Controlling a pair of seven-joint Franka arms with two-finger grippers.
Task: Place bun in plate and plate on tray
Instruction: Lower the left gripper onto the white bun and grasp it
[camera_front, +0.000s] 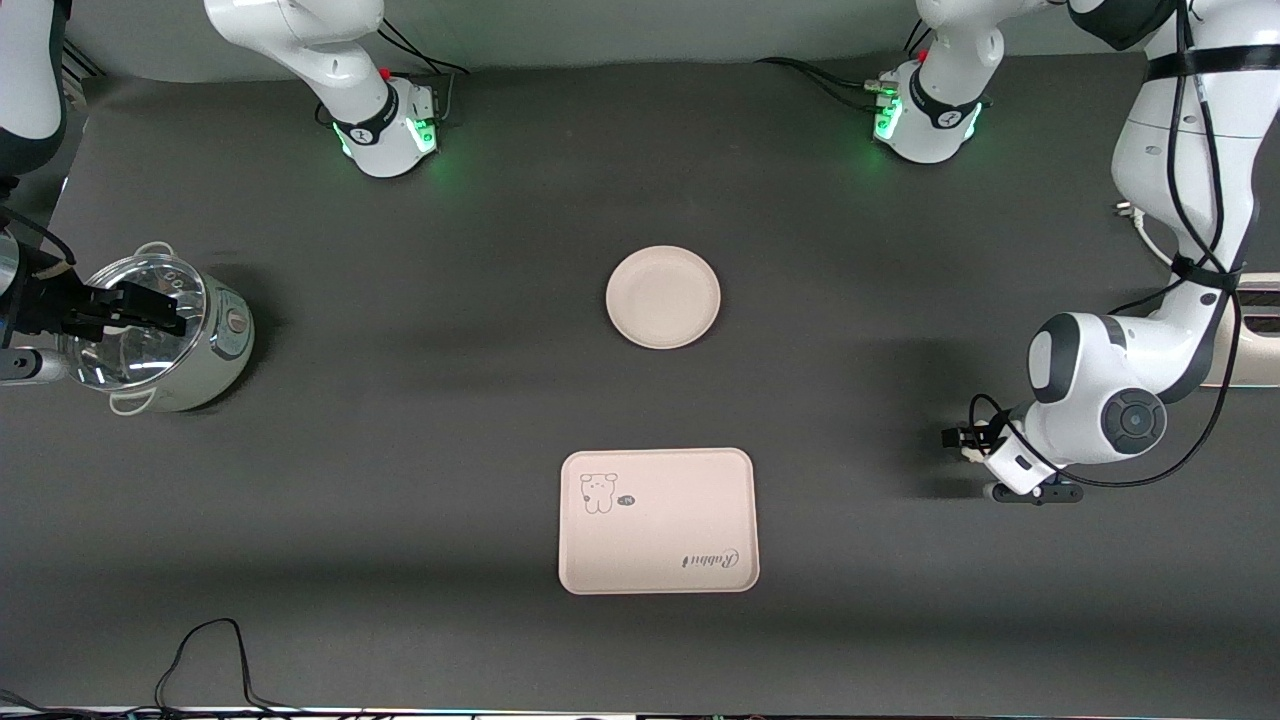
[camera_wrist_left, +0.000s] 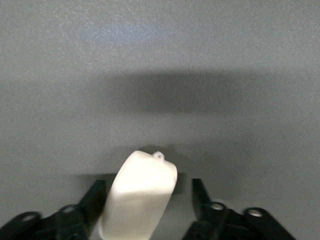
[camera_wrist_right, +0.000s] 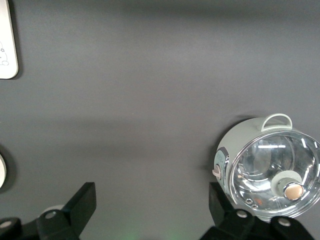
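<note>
Step in hand, as we judge it: grasping the bun. Nothing is on the plate or tray yet.

Layout, front view. The table (camera_front: 400, 450) fills the frame. The tray (camera_front: 660, 540) lies at lower centre and is bare. The plate (camera_front: 663, 297) sits at centre, farther from the camera than the tray and well apart from it.

The bun (camera_wrist_left: 140, 197) is toward the left arm's end of the table, in the lower middle of the left wrist view. It stands between the fingers of the left gripper (camera_wrist_left: 147, 186).

Jaws of the left gripper are partly open around the bun. One finger is at its side, the other shows a clear gap, so there is no firm hold yet.

To do this well, we suggest:
- centring the bun so both fingers meet it together, as it leans and could tip or twist
- squeezing gently
- lifting straight up before carrying it to the plate

The right gripper (camera_wrist_right: 152, 200) waits over the pot (camera_front: 215, 360), at mid-height by the frame edge on the right arm's end. Its jaws are wide apart and hold nothing.

Hard to make out:
- The pot's inside, behind glare on its glass lid.
- In the front view, the left arm's wrist covers most of the left gripper (camera_front: 965, 440), and we cannot pick out the bun there.
- In the left wrist view, the bun's lower end is cut off by the frame's bottom edge.
- We cannot tell whether the near finger truly touches it.
</note>
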